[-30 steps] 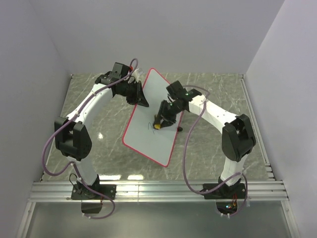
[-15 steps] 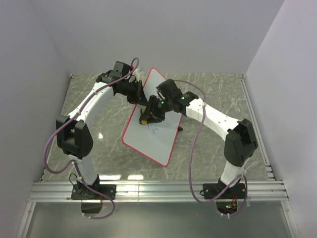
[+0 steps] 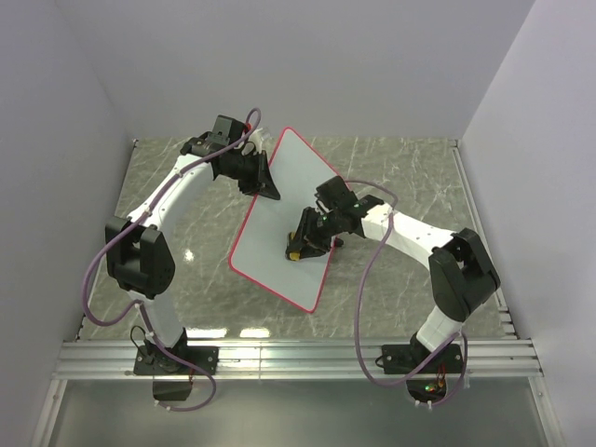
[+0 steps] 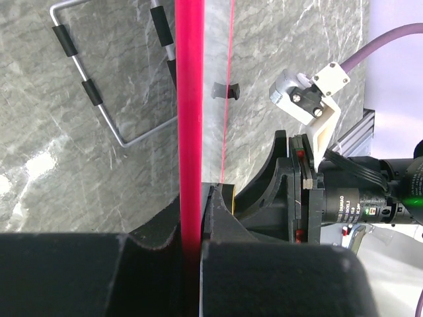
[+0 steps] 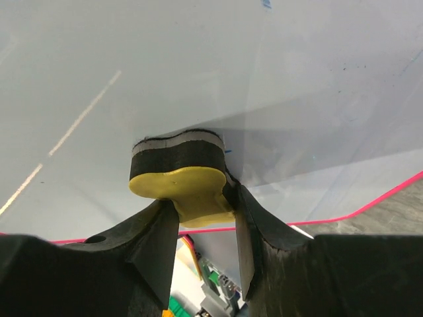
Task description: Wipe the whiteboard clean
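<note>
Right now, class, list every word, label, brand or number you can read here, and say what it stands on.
No text can be read.
The black lens barrel, left wrist view: tiny white print, too small to read.
The whiteboard: faint blue specks, no letters.
The eraser: no print showing.

From above, the right fingers [image 3: 301, 241] cover most of the eraser [image 3: 294, 252]; only a yellow bit peeks out. Marks on the whiteboard [image 3: 279, 275] are too small to see there. In the left wrist view the whiteboard shows only a pale strip between its red edges, the left fingers [image 4: 99, 277] are a dark blur, and the wire stand [image 4: 89, 92] is cut off at the top. The eraser's wiping side is hidden against the whiteboard.
</note>
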Robot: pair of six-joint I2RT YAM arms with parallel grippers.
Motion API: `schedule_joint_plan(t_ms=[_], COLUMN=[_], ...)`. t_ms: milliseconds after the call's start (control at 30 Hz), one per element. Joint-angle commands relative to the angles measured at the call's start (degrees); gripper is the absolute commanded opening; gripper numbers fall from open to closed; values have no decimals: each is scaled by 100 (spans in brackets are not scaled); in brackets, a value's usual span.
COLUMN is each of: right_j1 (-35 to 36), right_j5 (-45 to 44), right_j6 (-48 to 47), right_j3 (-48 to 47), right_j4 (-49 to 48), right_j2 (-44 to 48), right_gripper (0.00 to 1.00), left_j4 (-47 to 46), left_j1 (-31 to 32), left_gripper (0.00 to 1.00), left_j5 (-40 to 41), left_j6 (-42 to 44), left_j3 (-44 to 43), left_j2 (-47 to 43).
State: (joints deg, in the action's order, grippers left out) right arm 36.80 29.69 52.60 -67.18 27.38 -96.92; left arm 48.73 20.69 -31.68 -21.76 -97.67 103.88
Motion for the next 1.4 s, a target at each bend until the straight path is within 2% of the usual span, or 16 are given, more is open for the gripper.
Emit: schedule_joint_plan(t_ms=[0,333,433,600,700,733,800,833,933,1000,1033,1067,1167,1367], right_j1=[109,-252,-261,-243,-321,-400,-629,-1065,-1997,-2351,-2587,-2668,-2879,-2915], right_j5=[-1054,-1115,-1150,-1150,-1525,-2033,-2510,-2782,-2960,-3311,-3443,-3627,-3611,-3233], right_j6=[-13,22,-21,-118,-171,-93,65,179,391,208,50,-21,-162,-224], right_j3=[458,1189,901,-136,-743,-814,-666,-561,-156,55,273,432,1091,1787], right_j4=[-21,-250,-119,303,750,813,769,769,997,1331,1419,1454,1297,1086], right_j2=[-723,-600,-626,-661,-390,46,593,1083,1613,1703,1721,1747,1809,1685], right_gripper=[0,0,0,0,0,0,0,0,0,8,17,44,76,80], left_j4=[269,190,163,163,198,216,251,260,286,225,199,181,128,208], left_j1=[339,339,339,348,348,348,348,348,339,339,339,339,339,287], left_gripper=[0,0,0,0,0,0,0,0,0,0,0,0,0,0], left_j5=[1577,1551,1551,1560,1595,1604,1630,1630,1499,1385,1358,1323,1322,1271], left_j6=[453,400,383,365,357,357,348,339,252,199,172,163,163,49], left_j3=[99,231,239,204,143,117,55,29,-94,-164,-174,-174,-217,-552], left_j2=[142,71,63,63,71,89,98,89,54,-33,-60,-104,-61,37])
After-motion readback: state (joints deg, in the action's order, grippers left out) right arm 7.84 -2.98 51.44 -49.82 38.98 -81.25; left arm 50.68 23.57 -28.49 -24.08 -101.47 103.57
